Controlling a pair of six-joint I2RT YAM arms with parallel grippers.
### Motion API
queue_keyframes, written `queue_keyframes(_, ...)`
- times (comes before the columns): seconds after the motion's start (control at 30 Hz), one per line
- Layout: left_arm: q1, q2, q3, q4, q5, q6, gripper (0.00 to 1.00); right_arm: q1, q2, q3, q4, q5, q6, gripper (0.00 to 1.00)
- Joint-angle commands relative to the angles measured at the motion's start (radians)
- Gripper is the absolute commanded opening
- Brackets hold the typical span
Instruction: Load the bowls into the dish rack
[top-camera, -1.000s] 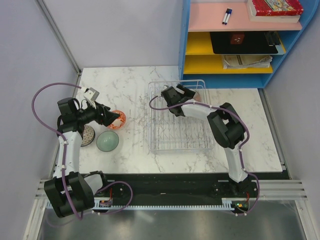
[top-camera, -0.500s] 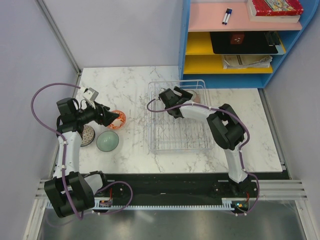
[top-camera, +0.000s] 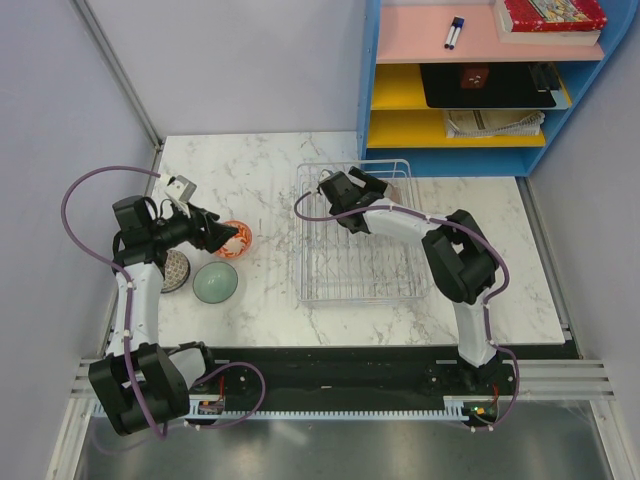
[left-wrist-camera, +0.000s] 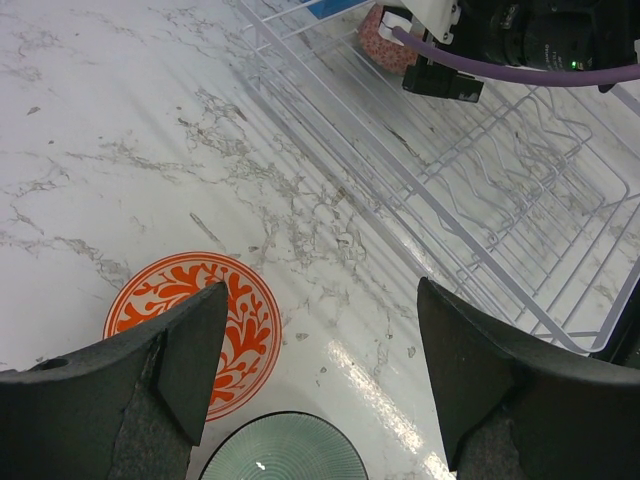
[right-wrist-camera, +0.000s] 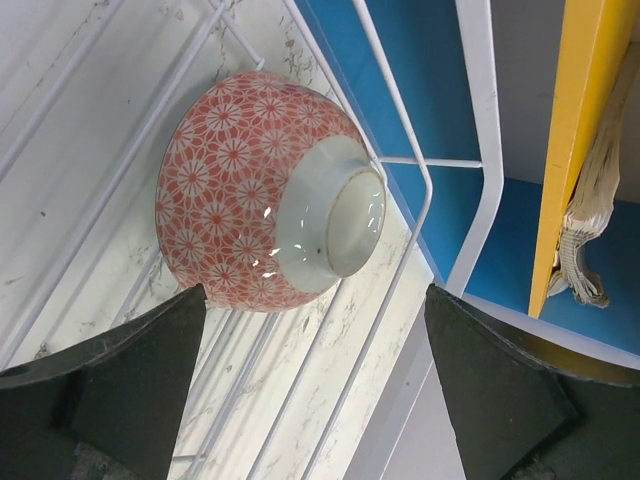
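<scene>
Light was bright and even, falling from overhead, and shadows stayed soft. Glare patches shone on the glossy bench (left-wrist-camera: 350, 360) and the red-patterned bowl (right-wrist-camera: 250, 190). Focus was sharp, with mild wide-angle stretching in the wrist views.

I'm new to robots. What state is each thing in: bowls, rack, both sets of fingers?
Dish rack: holds one bowl, in its far right corner.
Red flower-patterned bowl: tipped over in that corner, foot showing, not gripped.
Orange-patterned bowl: on the table, outside the rack.
Pale green bowl: on the table, outside the rack.
Dark-patterned bowl: on the table, partly under the left arm.
Left fingers: open, holding nothing.
Right fingers: open, holding nothing.
</scene>
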Motion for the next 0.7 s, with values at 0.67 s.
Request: queue_keyframes(0.67, 0.011, -0.026, -0.009, 0.031, 0.025, 0.008, 0.82, -0.047, 0.024, -0.001, 0.190, 0.167, -0.047, 0.97)
